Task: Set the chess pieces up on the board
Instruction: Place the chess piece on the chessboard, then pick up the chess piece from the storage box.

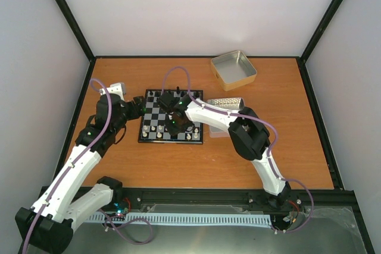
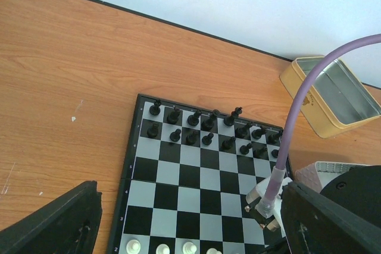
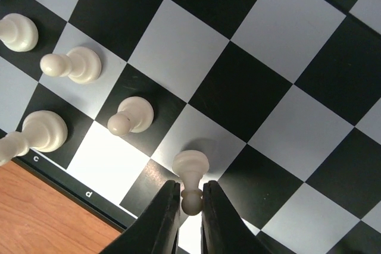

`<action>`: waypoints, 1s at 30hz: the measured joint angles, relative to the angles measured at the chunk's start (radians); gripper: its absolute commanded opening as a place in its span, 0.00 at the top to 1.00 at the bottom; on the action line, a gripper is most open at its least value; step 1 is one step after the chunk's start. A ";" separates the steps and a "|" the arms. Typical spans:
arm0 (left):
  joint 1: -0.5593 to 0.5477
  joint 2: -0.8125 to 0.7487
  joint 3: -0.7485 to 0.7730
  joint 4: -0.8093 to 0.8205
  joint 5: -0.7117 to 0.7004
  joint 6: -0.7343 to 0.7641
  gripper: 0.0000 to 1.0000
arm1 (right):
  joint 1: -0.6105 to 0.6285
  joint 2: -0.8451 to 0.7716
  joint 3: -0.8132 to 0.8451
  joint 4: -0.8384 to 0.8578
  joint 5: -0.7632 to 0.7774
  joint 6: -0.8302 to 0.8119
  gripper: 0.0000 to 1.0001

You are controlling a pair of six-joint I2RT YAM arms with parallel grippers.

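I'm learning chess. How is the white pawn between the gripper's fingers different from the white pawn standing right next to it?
The held pawn has the right gripper pinching its head, while the next pawn stands free. The held pawn is on a light square and the next pawn is on a dark one. Both are cream-white, the same shape, upright and in the same row of the board.

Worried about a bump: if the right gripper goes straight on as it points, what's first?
Likely the cream pawn pinched in the right gripper; that pawn seems to stand on the board already.
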 measured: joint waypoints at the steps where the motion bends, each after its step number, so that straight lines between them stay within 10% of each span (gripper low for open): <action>1: 0.000 0.000 -0.001 0.000 0.000 0.000 0.16 | 0.000 0.000 0.000 -0.003 0.001 -0.001 0.83; 17: 0.000 -0.002 -0.001 0.000 0.000 0.000 0.16 | -0.005 -0.027 -0.002 0.026 0.026 0.033 0.68; 30: 0.000 0.020 -0.001 0.001 0.027 0.000 0.16 | -0.285 -0.482 -0.437 0.162 0.181 0.142 0.59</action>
